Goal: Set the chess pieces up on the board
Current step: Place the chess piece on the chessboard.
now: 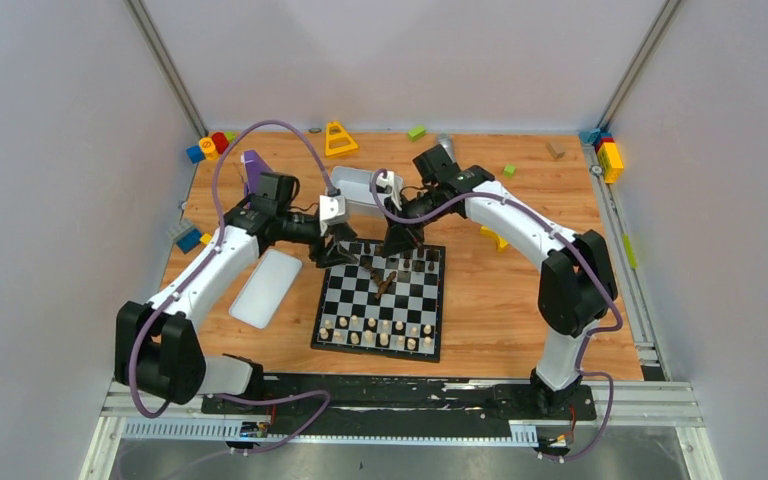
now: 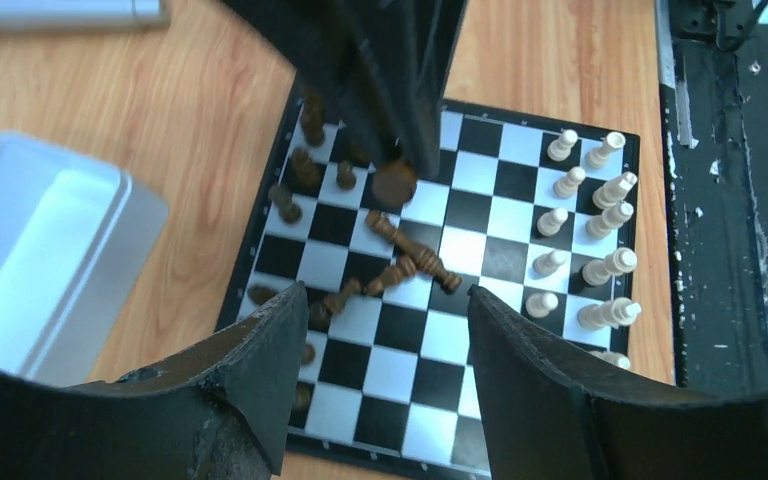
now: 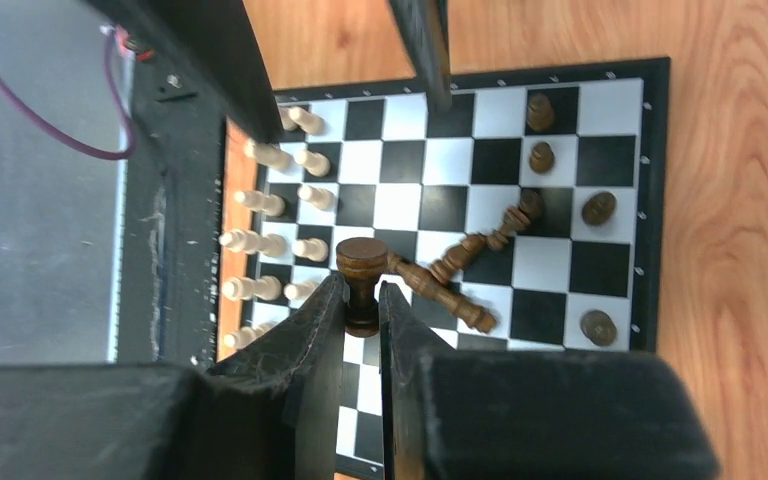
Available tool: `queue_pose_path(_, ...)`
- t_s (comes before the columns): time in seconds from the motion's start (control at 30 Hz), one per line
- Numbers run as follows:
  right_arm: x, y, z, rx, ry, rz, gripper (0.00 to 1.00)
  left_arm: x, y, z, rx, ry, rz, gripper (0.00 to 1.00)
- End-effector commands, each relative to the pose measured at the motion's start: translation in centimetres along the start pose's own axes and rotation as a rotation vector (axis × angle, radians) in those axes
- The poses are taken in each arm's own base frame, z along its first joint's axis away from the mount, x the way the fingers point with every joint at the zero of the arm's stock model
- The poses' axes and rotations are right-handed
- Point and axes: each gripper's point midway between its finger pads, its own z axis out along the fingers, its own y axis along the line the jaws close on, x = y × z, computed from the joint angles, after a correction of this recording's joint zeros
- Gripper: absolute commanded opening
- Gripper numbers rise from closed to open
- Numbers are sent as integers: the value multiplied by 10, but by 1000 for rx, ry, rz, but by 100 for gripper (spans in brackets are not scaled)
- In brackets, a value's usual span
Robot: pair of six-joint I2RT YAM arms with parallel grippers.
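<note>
One board (image 1: 400, 300), and along its near edge stood two rows of pale chess pieces (image 2: 610, 265): I got to eleven from the left wrist view, the rest too cramped to number. Dark chess pieces (image 3: 542, 157) ran fewer: about eight to ten stood upright on the far squares, three or four lay tumbled in one heap mid-board, and one more dark piece (image 3: 360, 262) sat pinched in the right gripper (image 3: 362, 295). Round them I counted two arms (image 1: 210, 270), one white tray (image 1: 355, 180), one white lid (image 1: 265, 287), and a dozen-odd coloured blocks (image 1: 416, 132), too scattered for an exact tally.
</note>
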Motion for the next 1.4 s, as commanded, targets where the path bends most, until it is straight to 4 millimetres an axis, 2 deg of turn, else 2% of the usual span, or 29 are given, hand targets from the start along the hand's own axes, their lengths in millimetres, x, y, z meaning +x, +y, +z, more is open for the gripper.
queue_pose_path(0.0,-24,22,-1,-134,-78,57,0,-20,-2,22,76,-61,265,67)
queue_pose_path(0.1,-25,23,-2,-150,-83,79,0,-23,-5,35,108,-64,378,68)
queue_pose_path(0.2,-25,23,-3,-165,-92,103,0,-26,-7,43,131,-66,417,67)
queue_pose_path(0.33,-23,22,-4,-173,-94,124,0,-24,-12,50,146,-52,432,59)
queue_pose_path(1.0,-14,16,0,-179,-72,168,0,-28,-14,58,135,-13,441,43)
queue_pose_path(1.2,-16,15,-1,-177,-74,178,0,-25,-16,60,141,1,435,30)
queue_pose_path(1.37,-21,4,-12,-143,-94,219,14,-24,-10,60,107,22,386,5)
